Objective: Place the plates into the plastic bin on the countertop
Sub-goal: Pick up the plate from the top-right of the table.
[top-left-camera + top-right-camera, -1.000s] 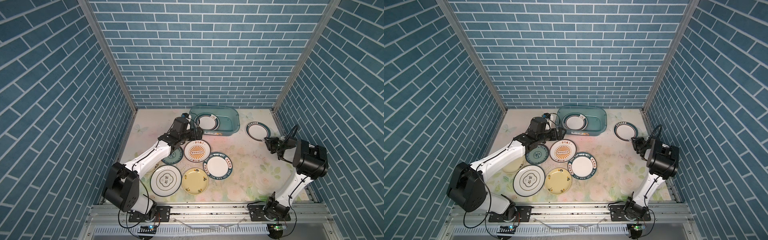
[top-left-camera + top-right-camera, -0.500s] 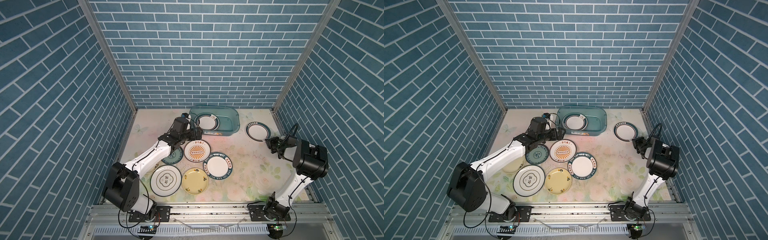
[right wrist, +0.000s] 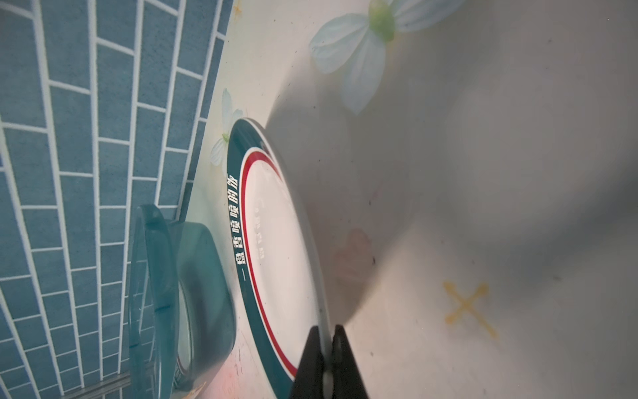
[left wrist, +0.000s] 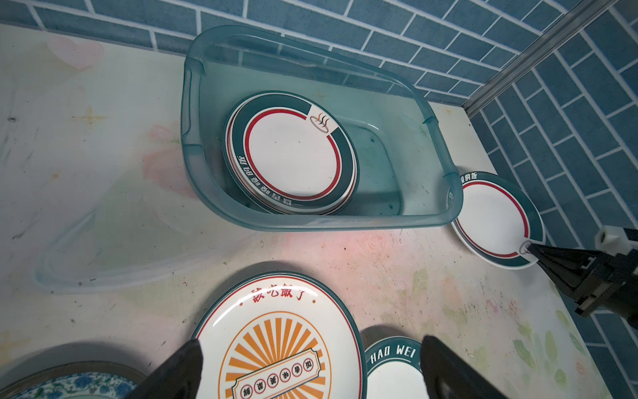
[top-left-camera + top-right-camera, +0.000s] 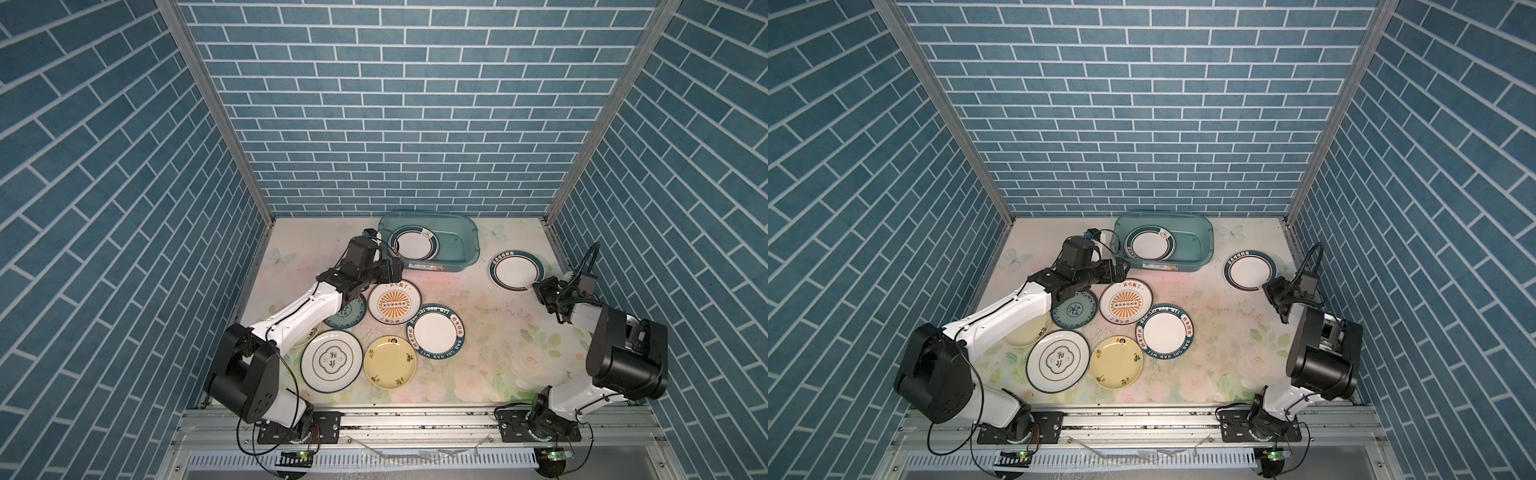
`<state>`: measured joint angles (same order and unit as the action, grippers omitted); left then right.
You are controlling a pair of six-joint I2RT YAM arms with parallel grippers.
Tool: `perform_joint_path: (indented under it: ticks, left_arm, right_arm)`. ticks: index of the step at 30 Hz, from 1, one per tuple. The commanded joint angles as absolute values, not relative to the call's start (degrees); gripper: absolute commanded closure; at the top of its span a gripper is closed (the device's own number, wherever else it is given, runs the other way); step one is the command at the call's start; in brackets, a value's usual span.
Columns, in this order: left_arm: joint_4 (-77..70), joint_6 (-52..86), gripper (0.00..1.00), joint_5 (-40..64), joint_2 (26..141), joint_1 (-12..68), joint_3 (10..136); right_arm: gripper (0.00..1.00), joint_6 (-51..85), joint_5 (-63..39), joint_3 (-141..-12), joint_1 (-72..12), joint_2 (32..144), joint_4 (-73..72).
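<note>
In both top views the plastic bin (image 5: 467,249) sat on the countertop (image 5: 498,332) against the back wall. Its long axis ran along that wall and its labelled side faced the arms. A short stack of plates (image 5: 413,245) lay face up in the end of the bin nearer the left arm; the other end was bare. Seven plates lay outside the bin, one half hidden under the left arm, so most of the work looked undone. The left gripper (image 5: 395,270) hung just in front of the bin's labelled side, above the sunburst plate (image 5: 394,306).

The left wrist view showed its fingers (image 4: 172,369) spread wide and empty, and at least two plates in the stack.

In the right wrist view the right gripper (image 3: 326,331) was clamped on the rim of the red-ringed plate (image 3: 276,241), just beside the bin's end nearer the right arm. Whether that plate was lifted clear of the countertop I could not tell.
</note>
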<state>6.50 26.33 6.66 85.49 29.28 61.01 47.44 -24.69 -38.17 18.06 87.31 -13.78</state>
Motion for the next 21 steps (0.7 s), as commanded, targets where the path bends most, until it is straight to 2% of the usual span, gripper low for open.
perform_joint_path:
  ticks: [1, 8, 13, 21]
  left_arm:
    - [4.51, 27.10, 0.00, 8.17, 86.82, 29.25, 60.69]
    - [2.91, 28.47, 0.00, 9.83, 87.65, 30.16, 60.56]
    - [1.11, 28.35, 0.00, 10.01, 88.18, 31.54, 60.54]
    - [-0.36, 29.01, 0.00, 11.49, 91.65, 34.42, 63.60]
  right_arm:
    - [1.00, 44.39, -23.68, -36.81, 16.14, 80.88, -9.41]
    - [1.00, 43.16, -26.73, -30.66, 14.94, 68.19, -3.28]
    - [1.00, 44.22, -33.62, -26.76, 14.91, 60.67, -2.18]
    - [1.00, 44.07, -39.70, -26.47, 13.26, 55.22, -1.62]
